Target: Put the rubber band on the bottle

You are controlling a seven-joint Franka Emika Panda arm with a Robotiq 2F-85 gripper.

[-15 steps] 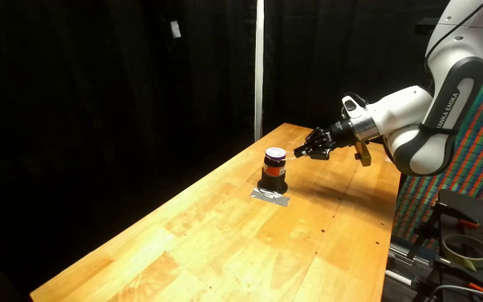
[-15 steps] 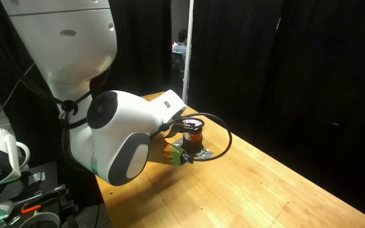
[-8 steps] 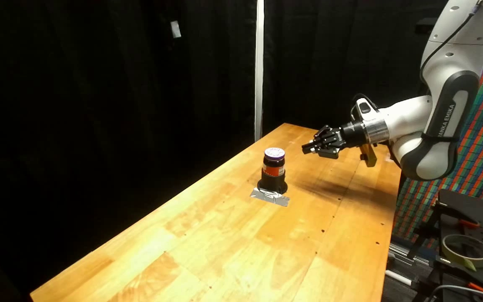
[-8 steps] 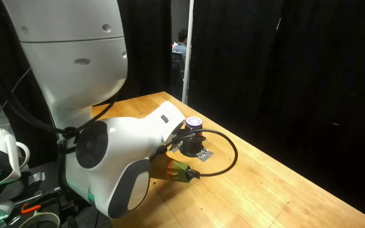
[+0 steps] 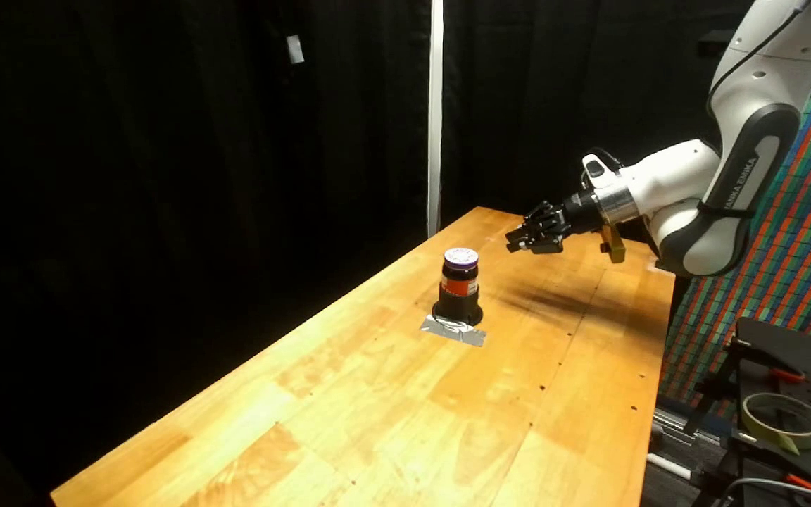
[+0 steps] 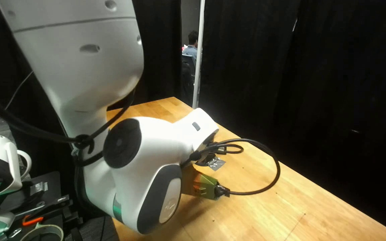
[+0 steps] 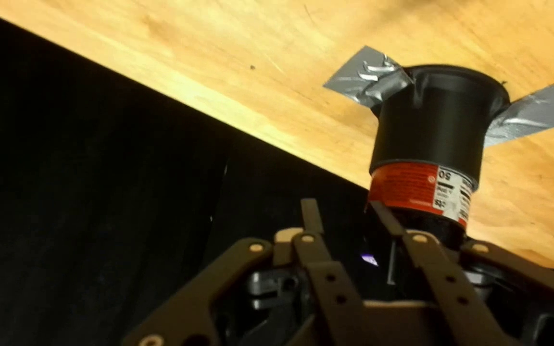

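In an exterior view, silver duct tape [image 5: 451,332] fixes a black cylindrical holder [image 5: 457,307] to the light wooden table [image 5: 405,401], presumably so the dark, purple-lidded, orange-labelled bottle [image 5: 460,280] upright in it resists tugging. To the right, the black two-fingered gripper [image 5: 511,241] hangs near, fingers [image 7: 311,217] parted; no rubber band shows clearly.

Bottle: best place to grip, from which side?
I'd pinch the bottle round its red label, roughly level, from the side the hand is on: it stands upright, straight-sided there, and the taped black base seems to enclose its lower part.
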